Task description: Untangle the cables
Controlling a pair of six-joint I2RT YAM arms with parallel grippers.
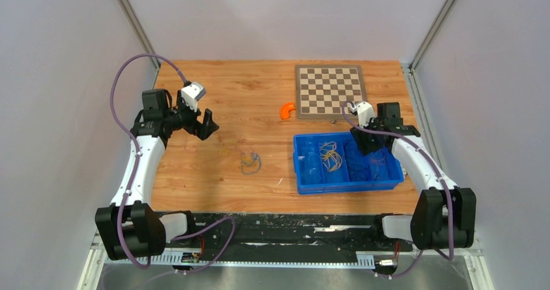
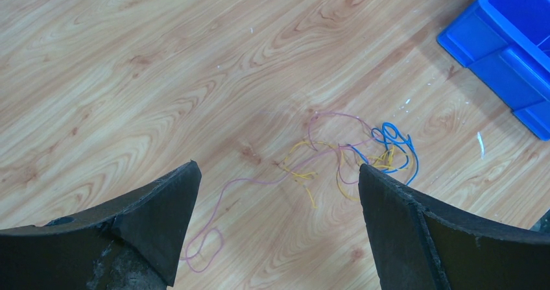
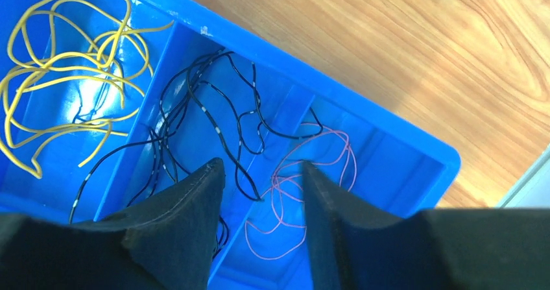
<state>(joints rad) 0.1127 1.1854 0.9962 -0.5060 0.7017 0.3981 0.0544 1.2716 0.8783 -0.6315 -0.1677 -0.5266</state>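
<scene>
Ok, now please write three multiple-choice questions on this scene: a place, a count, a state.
1. Where lies the loose tangle? A) on a shelf B) on the table, left of the blue bin C) inside the bin
2. How many wire colours has it? A) one B) five C) three
3. The left gripper is: A) open, empty B) shut on a cable C) shut, empty
Answers: 1B, the top view shows it on bare wood beside the bin. 2C, a pink strand, a yellow strand, a blue strand. 3A, its jaws stand wide apart, gripping nothing.
</scene>
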